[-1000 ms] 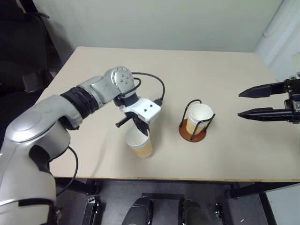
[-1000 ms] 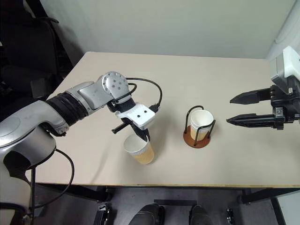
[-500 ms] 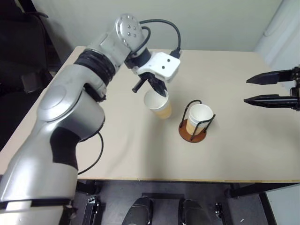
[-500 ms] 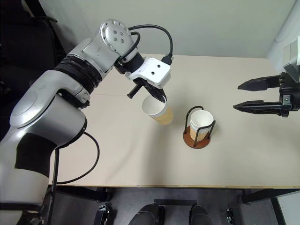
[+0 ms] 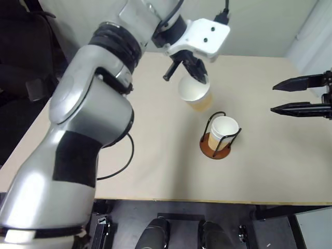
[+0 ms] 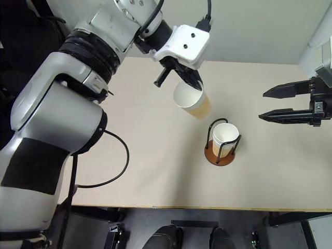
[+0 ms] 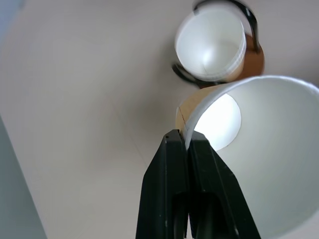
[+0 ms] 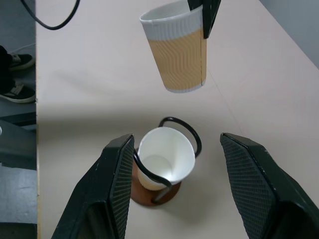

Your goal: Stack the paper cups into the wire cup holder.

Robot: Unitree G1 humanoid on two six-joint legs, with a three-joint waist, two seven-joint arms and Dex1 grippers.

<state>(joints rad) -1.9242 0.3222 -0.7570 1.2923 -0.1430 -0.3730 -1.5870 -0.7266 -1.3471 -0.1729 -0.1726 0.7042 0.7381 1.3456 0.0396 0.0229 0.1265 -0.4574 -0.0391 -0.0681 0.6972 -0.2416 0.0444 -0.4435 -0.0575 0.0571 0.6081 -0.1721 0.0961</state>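
Note:
My left gripper (image 5: 201, 78) is shut on the rim of a tan paper cup (image 5: 195, 94), pinching the white rim between its fingertips (image 7: 175, 142). That cup (image 8: 177, 50) hangs tilted in the air, above the table and just behind and left of the wire cup holder (image 5: 214, 150). A second paper cup (image 5: 224, 128) stands upright inside the holder's black wire loops on the reddish-brown base. My right gripper (image 5: 273, 99) is open at the right of the table, level, pointing toward the holder with nothing between its fingers (image 8: 118, 181).
The beige table (image 5: 129, 171) runs to a front edge near me and a far edge at the pale wall. A dark chair (image 5: 31, 78) stands off the table's left side. A person's shoes (image 8: 15, 92) show on the floor by the table's front edge.
My left arm has lifted the cup off the table and carried it up and to the right, close to the holder. The right gripper has stayed about where it was.

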